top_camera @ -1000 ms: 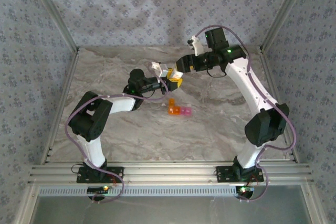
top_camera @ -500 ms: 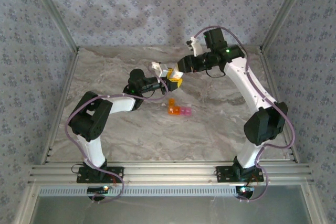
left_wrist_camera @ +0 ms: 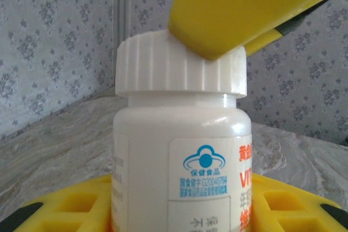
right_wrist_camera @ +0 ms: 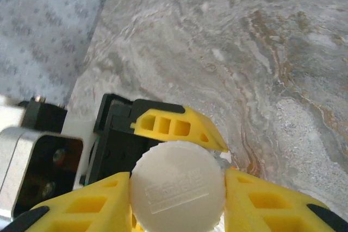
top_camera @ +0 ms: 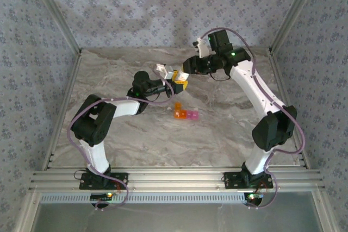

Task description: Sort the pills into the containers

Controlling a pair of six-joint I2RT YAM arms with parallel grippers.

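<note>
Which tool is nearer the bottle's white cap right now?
Right. The right tool grips the white cap from both sides; the left tool holds the bottle below it.

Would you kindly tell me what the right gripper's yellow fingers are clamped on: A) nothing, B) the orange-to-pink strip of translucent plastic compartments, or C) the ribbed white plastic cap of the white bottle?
C: the right wrist view shows the right gripper with its yellow fingers pressed against both sides of the ribbed white cap of the white bottle, while the orange-to-pink strip lies apart on the table.
</note>
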